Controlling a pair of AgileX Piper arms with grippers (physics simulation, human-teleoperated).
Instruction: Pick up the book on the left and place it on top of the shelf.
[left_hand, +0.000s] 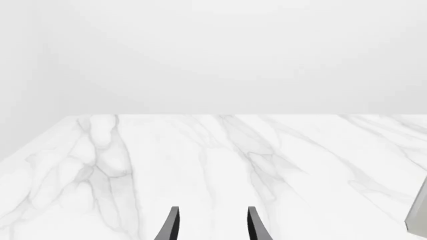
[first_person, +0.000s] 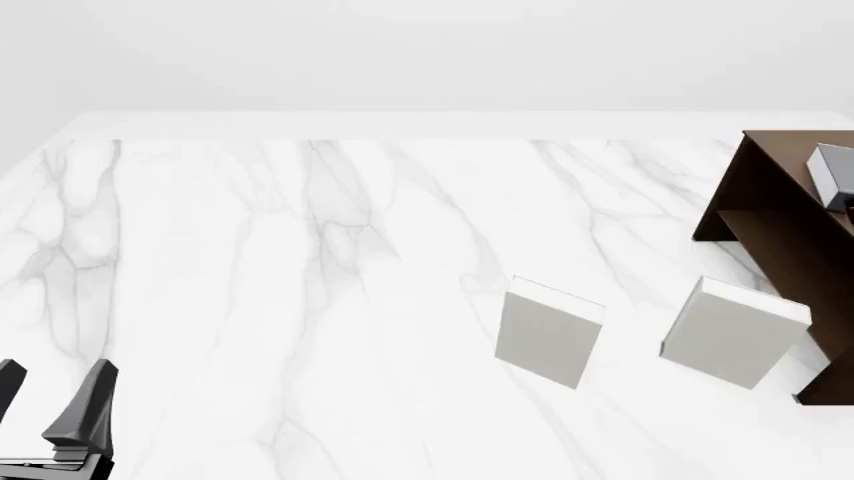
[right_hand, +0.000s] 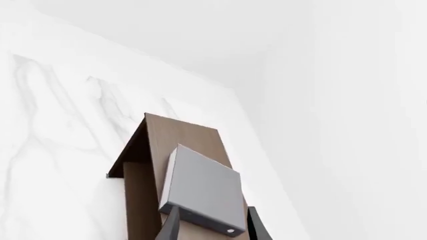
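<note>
The book (right_hand: 203, 190) shows as a grey slab with a light edge, lying tilted on the flat top of the dark brown shelf (right_hand: 180, 132). In the front view the book (first_person: 834, 168) sits at the right border, on the shelf (first_person: 767, 235). My right gripper (right_hand: 212, 227) hovers just above the book's near edge with its fingers spread wide on either side, open; the front view barely shows it. My left gripper (first_person: 54, 390) stands open at the table's near left corner, holding nothing (left_hand: 212, 225).
Two light grey-white books (first_person: 547, 332) (first_person: 731, 332) stand upright on the marble table (first_person: 267, 280), just left of the shelf's front. The shelf's inner board (first_person: 787, 235) lies below its top.
</note>
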